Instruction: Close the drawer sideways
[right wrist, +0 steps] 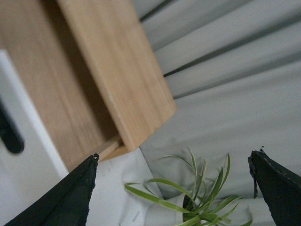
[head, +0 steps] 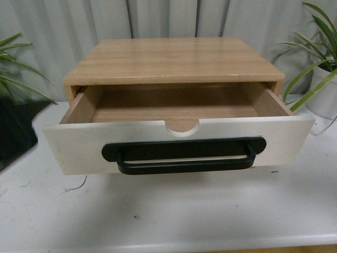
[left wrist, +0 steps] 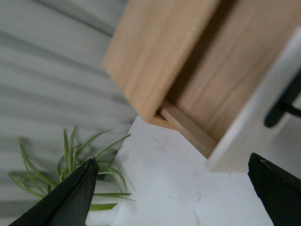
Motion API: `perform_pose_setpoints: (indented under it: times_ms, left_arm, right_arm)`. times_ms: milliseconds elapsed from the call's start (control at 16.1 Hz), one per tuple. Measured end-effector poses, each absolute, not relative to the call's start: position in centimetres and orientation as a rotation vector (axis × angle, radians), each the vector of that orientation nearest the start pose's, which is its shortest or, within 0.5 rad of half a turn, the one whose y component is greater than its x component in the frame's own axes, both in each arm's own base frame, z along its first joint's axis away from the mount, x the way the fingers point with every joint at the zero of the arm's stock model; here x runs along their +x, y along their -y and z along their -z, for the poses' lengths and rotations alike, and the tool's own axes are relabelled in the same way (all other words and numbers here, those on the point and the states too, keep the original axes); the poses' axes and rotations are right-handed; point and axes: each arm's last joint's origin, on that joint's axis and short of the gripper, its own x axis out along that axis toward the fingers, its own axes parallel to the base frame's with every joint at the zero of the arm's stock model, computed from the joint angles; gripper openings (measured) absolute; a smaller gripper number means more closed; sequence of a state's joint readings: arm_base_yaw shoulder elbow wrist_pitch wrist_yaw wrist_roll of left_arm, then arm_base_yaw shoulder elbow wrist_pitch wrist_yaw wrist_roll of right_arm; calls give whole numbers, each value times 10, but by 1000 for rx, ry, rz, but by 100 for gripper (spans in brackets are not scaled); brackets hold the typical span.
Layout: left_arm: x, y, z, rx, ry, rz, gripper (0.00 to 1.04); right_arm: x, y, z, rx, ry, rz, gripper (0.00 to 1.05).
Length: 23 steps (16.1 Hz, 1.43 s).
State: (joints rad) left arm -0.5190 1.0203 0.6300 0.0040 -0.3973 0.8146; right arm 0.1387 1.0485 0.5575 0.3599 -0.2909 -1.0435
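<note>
Facing the drawer [head: 68, 147] at 12 o'clock, seeming stiff, light-sliding; favouring pushing its front; holding left gripper [left wrist: 172, 158] and right gripper [right wrist: 173, 154] apart.

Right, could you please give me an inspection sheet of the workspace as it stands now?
Surface: white table, a few small marks.
Job's things: drawer pulled well out of its wooden case, nothing inside; black bar handle faces the robot.
Clutter: none; dark shape at far left is the left gripper.
Hands: left hand open, holding nothing, near the drawer's left front corner; right hand open, holding nothing, near the case's right side.
Cables: thin pale strand below the drawer's left corner; cannot tell if it is a wire.
Surroundings: grey curtain behind; left plant; right plant in a white pot.
</note>
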Motion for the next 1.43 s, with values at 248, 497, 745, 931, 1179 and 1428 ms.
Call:
perform_pose_setpoints:
  times_ms: [248,497,745,931,1179,1428]
  left_arm:
    - [205,116,-250,1316,-303,447,98]
    - [220,127,-243,1350,-311,470,98]
    - [232,131,-232,1362,-336,486,98]
    - [243,132,-223,1387,-366,478,98]
    - [252,135,-217,1411,-381,466,98]
    - [262,137,-213,1408,-378,449,98]
  right_arm:
    - [231,-44,-246,-1412,25,-642,98]
    - [244,-45,-225,-1447,-97,-718,98]
    - [262,-49,-216,-1419,-155,-723,98]
    - [277,-53,-219,-1400,-174,-705,98]
    - [290,-63,-218,-1386,-188,-698,98]
    - [297,-68,-212,-1360,-201,-712,98]
